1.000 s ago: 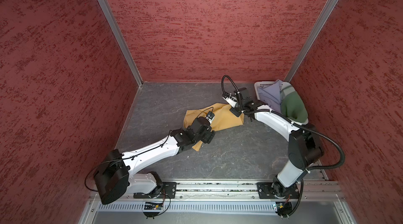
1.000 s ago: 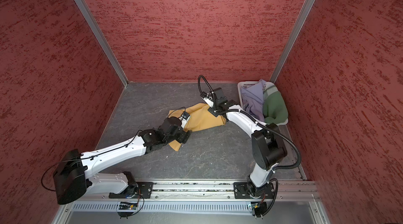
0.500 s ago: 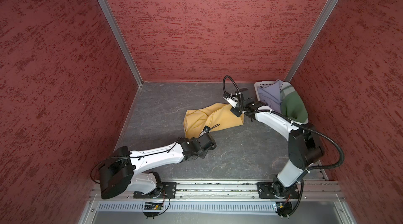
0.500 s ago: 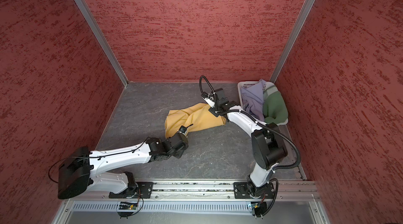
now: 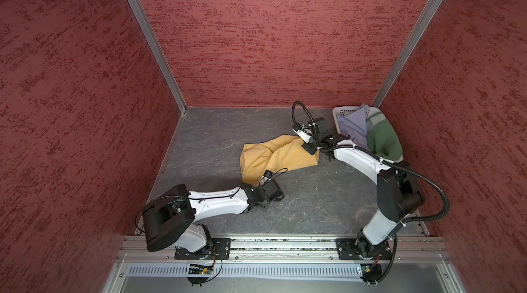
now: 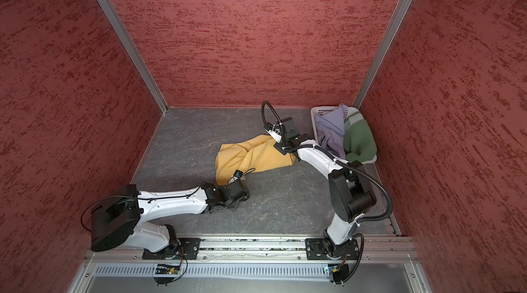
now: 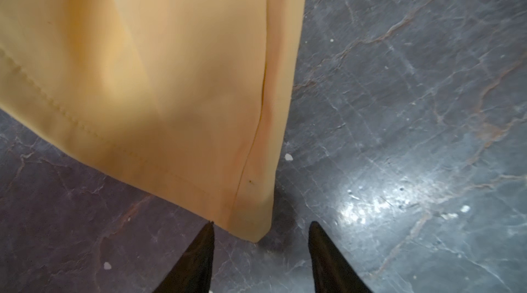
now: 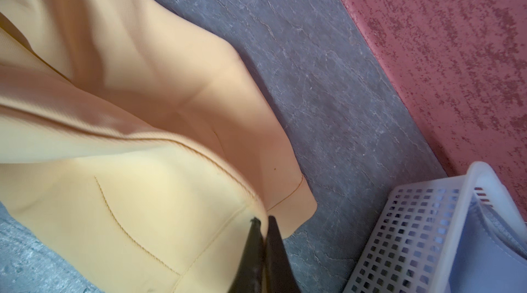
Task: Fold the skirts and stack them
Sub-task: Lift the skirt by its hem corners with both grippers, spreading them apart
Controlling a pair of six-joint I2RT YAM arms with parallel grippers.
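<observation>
**Hem Corner Pickup: Left Arm Positioned, Right Arm Holding**

The yellow skirt (image 5: pixel 273 154) lies crumpled and unfolded on the table (image 5: pixel 313 200). Its long axis runs from the right gripper (image 8: pixel 263 219) to the left gripper (image 7: pixel 261 227), with one arm at each end.

Right gripper: the jaws are closed on a seamed edge of the yellow skirt. The cloth trails away ahead of the fingertips.

Left gripper: the jaws stand apart and clamp nothing. One hem corner of the yellow skirt sits between the two fingertips. The rest of the cloth extends straight ahead of the gripper. The left arm is the nearer one to this corner.

Judgement: the coming move is to close on that corner. It sits only shallowly inside the jaws, so a slight advance before closing would make the hold surer.

Count:
- Skirts: three. The yellow skirt lies between the grippers. The lavender skirt (image 5: pixel 352 129) and the green skirt (image 5: pixel 382 137) lie in the basket (image 5: pixel 339 110).
- Baskets: one, just beside the right gripper and well apart from the left.
- Folded skirts: none; the stack is not begun.
</observation>
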